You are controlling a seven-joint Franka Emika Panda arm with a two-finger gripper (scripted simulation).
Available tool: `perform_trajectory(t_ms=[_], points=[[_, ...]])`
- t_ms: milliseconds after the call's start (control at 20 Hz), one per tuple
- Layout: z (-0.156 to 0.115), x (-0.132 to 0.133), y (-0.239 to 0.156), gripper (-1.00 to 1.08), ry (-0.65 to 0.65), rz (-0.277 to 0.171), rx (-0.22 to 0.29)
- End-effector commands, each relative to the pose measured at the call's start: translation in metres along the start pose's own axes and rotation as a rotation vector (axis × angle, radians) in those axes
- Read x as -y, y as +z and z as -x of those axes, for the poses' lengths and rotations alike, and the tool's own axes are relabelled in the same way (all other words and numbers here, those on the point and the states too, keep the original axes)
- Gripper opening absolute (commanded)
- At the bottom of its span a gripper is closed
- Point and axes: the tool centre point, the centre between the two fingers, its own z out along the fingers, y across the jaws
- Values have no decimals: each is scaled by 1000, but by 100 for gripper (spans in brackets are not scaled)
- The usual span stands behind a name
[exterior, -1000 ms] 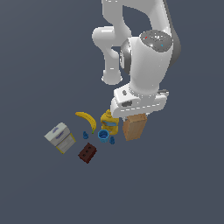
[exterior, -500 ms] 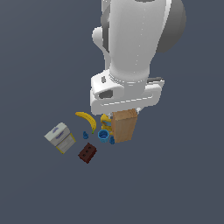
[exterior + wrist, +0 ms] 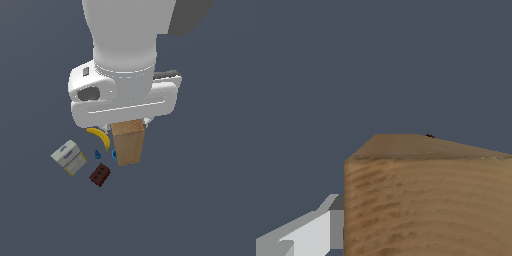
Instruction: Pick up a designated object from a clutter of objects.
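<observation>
The designated object, a plain tan-brown box [image 3: 129, 142], hangs just under the big white hand of my gripper [image 3: 127, 121], above the clutter of objects. The fingertips show below the hand in the exterior view. In the wrist view the box [image 3: 426, 200] fills the frame very close, with one grey finger [image 3: 311, 232] pressed at its side, so the gripper is shut on it. The box tilts slightly.
Lying below on the exterior view's left are a yellow banana [image 3: 98, 136], a white-grey box [image 3: 68, 157], a dark red-brown brick [image 3: 100, 175] and a small blue piece [image 3: 98, 154]. A blue cup [image 3: 114, 155] peeks out from behind the tan box.
The arm has risen toward the camera with the tan box, which looks larger and has shifted toward the exterior view's left. The other items have stayed put.
</observation>
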Motion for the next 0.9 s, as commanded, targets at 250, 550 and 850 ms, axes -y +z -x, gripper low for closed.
perform_trajectory(t_ms=[250,550,850], points=[[-15,-28,-39,-100,0,3,-10],[-24,-43,-57,-100,0,3,-10],[-29,-51,-67,-100,0,3,-10]])
